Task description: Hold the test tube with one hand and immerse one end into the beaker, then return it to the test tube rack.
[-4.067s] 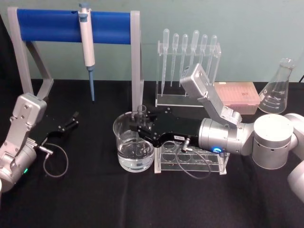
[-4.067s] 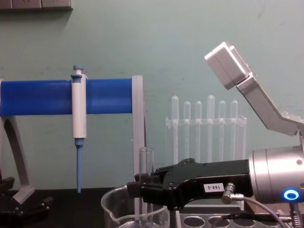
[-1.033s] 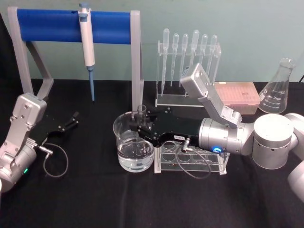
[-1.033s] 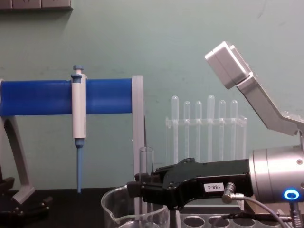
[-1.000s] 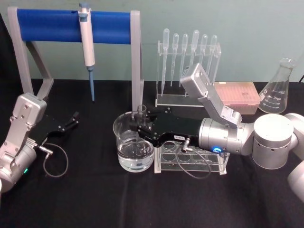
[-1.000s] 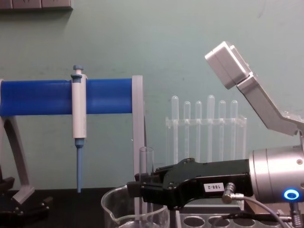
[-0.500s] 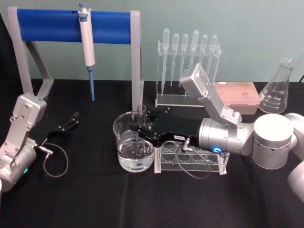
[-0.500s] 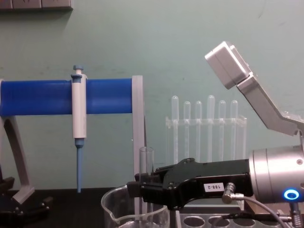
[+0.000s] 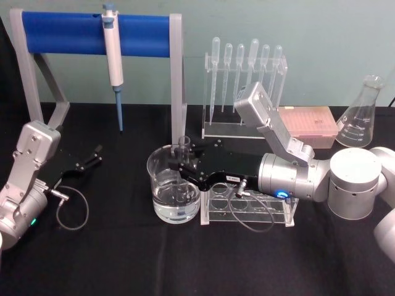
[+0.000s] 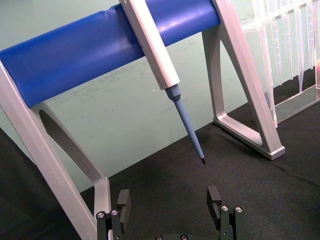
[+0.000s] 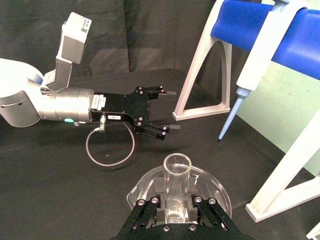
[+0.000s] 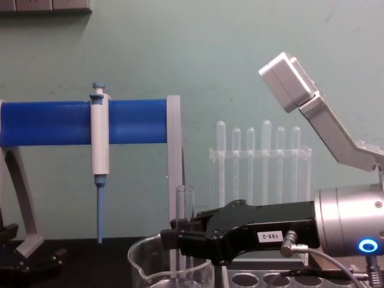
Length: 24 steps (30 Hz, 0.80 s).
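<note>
Left gripper (image 9: 89, 160): we find it parked low over the table (image 9: 123, 259) at the far left, well apart from the glassware, its fingers (image 10: 123, 201) spread open on nothing.
Pipette stand (image 9: 68, 32): blue-barred and behind the work, it carries one pipette (image 9: 112, 52) and takes no part.
Beaker (image 9: 155, 179): it stands mid-table, part filled with clear liquid, touching the left end of the test tube rack (image 9: 266, 213).
Test tube (image 9: 182, 147): upright inside the beaker, mouth above the rim; we judge its lower end to reach the liquid, though clear glass on clear glass blurs the exact depth.
Right gripper (image 9: 185, 168): reaching in from the right across the rack, its fingers (image 11: 199, 204) are closed on the tube just below the mouth.
Change: we detect none; over the last four seconds tube, beaker and both arms keep the same positions.
Meaning: we read this as a steady dwell at the dip. The immersion appears done; lifting the tube clear of the rim and seating it in a rack hole is still to do.
</note>
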Motion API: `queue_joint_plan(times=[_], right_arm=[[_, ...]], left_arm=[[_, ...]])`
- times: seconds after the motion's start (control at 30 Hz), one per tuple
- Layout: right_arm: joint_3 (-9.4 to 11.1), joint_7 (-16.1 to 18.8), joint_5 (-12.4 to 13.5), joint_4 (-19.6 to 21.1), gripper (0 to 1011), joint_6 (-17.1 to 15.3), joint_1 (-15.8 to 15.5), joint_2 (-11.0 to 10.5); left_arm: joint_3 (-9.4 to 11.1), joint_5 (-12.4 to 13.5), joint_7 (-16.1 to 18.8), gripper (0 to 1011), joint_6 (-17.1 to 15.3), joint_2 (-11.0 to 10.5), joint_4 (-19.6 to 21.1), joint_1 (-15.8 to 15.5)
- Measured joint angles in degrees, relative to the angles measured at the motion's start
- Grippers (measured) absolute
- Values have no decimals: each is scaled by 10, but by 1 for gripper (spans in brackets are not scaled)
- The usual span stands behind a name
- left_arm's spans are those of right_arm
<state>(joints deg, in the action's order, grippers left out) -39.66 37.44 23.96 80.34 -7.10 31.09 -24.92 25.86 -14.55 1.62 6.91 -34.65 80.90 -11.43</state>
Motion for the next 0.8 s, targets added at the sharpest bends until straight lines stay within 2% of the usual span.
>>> queue_joint_plan(times=[0.8], right_arm=[[0, 0, 0, 0, 224, 0, 0, 0]], left_arm=[[0, 0, 0, 1000, 0, 0, 0, 0]])
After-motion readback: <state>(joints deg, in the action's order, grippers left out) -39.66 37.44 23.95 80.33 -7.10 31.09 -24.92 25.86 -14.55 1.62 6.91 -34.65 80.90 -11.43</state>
